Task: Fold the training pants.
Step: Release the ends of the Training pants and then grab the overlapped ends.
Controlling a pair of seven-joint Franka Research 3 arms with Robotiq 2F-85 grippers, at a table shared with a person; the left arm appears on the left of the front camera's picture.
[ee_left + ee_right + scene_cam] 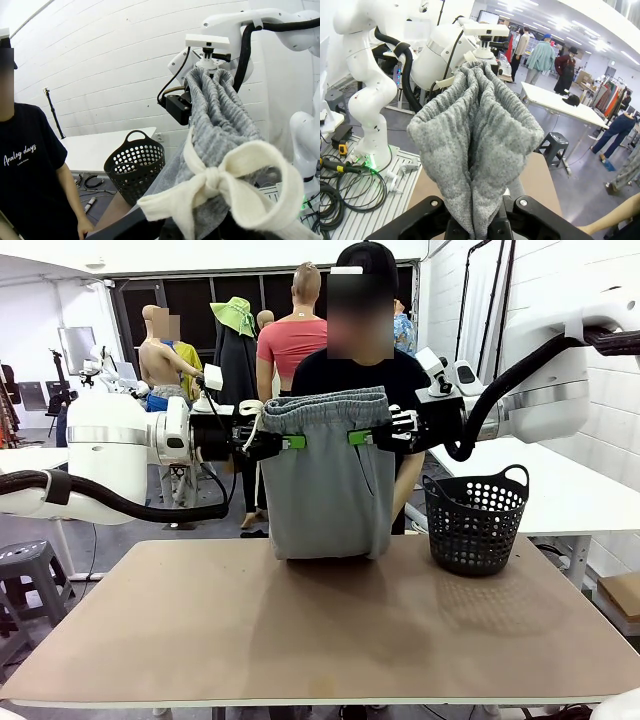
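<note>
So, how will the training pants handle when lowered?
Probably floppy: the training pants hang limp between the left fingers and right fingers. Likely light, since edge pinches carry them. Their lower end hangs loose, so expect crumpling.

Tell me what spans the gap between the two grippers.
The gathered waistband of the training pants stretches from the left gripper to the right gripper, with both jaws shut on it; the front view shows this.
</note>
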